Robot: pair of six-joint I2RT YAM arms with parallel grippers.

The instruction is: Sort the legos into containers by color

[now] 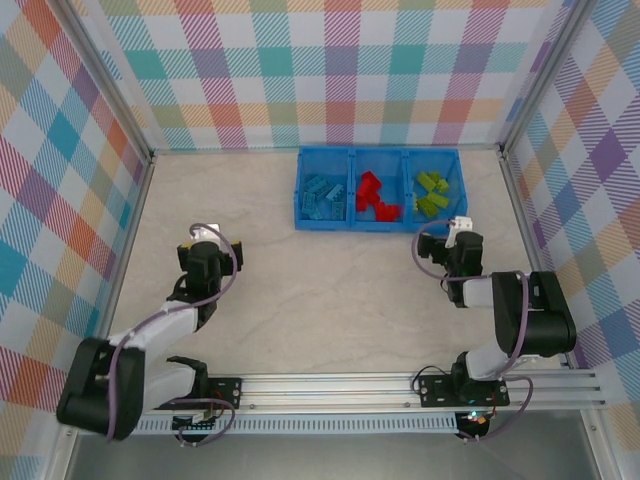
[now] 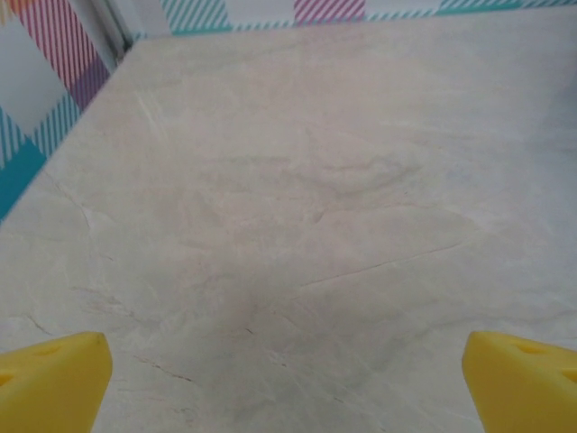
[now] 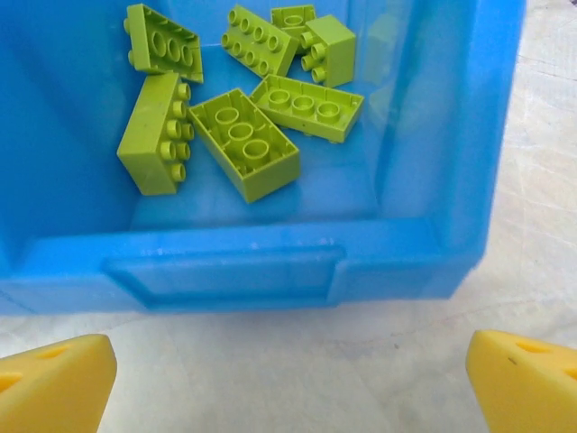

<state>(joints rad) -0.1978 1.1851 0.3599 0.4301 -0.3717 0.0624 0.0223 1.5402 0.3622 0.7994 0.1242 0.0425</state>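
At the far edge of the tabletop (image 1: 300, 300), you have small studded bricks in a blue tray (image 1: 350, 225) — blue legos (image 1: 322, 195) in its left compartment, red legos (image 1: 374, 196) in the middle, lime legos (image 3: 242, 144) in the right. Your left jaws and right jaws gape wide, empty.

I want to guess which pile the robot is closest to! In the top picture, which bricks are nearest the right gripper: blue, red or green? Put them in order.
1. Green bricks, at the right end, just beyond the right gripper.
2. Red bricks, in the middle.
3. Blue bricks, at the left end.
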